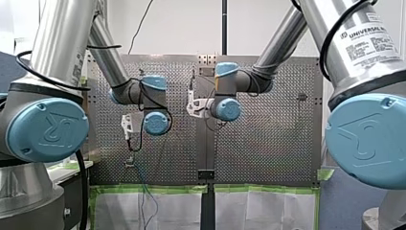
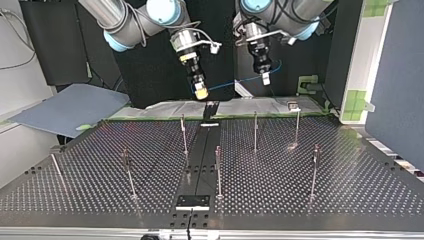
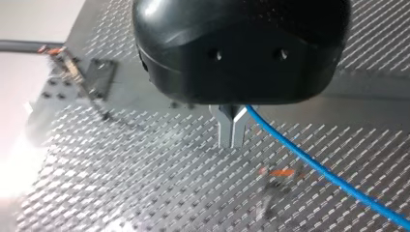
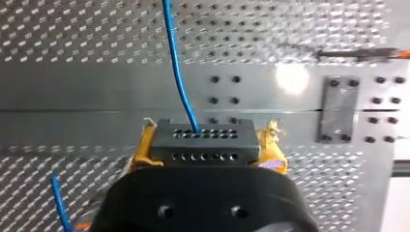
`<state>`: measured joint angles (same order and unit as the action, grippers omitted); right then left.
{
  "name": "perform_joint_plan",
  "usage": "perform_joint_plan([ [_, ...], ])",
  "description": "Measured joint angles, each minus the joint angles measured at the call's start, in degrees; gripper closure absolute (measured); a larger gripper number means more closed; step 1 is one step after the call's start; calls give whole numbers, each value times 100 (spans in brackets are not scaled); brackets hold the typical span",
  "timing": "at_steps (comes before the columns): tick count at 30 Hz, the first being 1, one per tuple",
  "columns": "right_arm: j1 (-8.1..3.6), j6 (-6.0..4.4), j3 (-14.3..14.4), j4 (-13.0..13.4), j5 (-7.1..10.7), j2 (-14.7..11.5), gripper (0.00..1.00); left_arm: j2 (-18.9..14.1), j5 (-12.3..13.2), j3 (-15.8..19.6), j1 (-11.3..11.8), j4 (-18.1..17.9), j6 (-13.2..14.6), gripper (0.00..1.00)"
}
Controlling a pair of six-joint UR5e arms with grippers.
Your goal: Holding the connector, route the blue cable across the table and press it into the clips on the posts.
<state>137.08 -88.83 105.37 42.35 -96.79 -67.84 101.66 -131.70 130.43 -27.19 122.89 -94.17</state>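
"UNIVERSAL R", cut off at the edge, is printed on a white label (image 1: 369, 42) on my right arm (image 1: 378, 71); the smaller lines beneath cannot be read. What seems a UR logo is embossed on the blue joint caps (image 1: 48, 130).

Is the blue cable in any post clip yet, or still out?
Out. The blue cable hangs in the air between my right gripper and my left gripper, clear of the posts.

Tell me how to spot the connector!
Find my right gripper in the right wrist view. Between its yellow pads sits the connector: a dark grey block with rows of small holes, the only thing the blue cable comes out of.
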Motion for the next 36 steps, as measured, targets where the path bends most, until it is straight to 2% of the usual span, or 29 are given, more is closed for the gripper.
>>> perform_joint_plan([
  [3, 7, -53, -134, -150, 40, -131, 100, -136, -118, -134, 98, 138, 41, 100],
  [6, 22, -75, -269, -289, 88, -147, 100, -278, -107, -214, 226, 279, 107, 100],
  [13, 63, -151, -588, -603, 152, -14, 100, -630, 181, -295, 574, 631, 137, 100],
  [19, 112, -193, -886, -770, 215, 111, 100, -914, 445, -417, 847, 913, 150, 100],
  [22, 150, -253, -1033, -853, 242, 142, 100, -1066, 573, -467, 959, 1067, 128, 100],
  [27, 237, -380, -1313, -1030, 330, 221, 100, -1300, 636, -551, 1090, 1299, 122, 100],
  [36, 404, -452, -1772, -1408, 360, 414, 100, -1777, 826, -722, 1324, 1798, 188, 100],
])
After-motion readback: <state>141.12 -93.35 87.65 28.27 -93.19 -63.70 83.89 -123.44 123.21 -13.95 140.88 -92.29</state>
